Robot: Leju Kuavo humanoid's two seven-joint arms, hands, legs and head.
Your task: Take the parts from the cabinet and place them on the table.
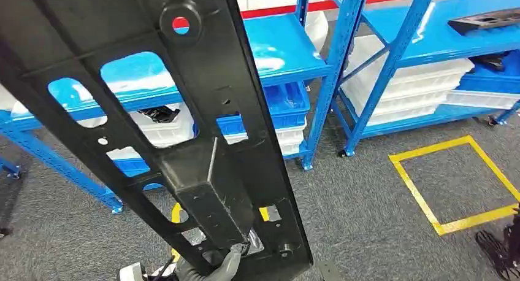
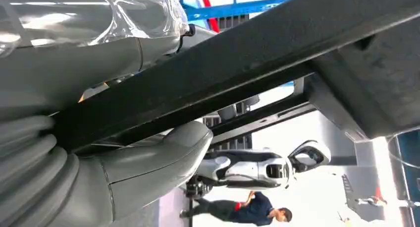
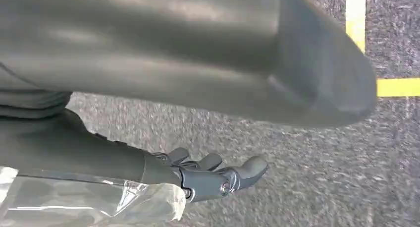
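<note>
A: Where's the part [image 1: 184, 140]?

B: Off the cabinet [image 1: 288, 48], carried in front of the robot. The left hand [image 2: 124, 172] has its thumb and fingers clamped on a bar at its near end; the right hand [image 3: 213, 175] hangs over the floor [image 3: 297, 187], fingers apart, holding nothing.

A: Which way does it run?

B: It's a long black frame, long axis from the held end up and away toward the shelves.

A: Risk?

B: One grip at one end. I'd judge it may swing or slip, or clip a blue upright.
</note>
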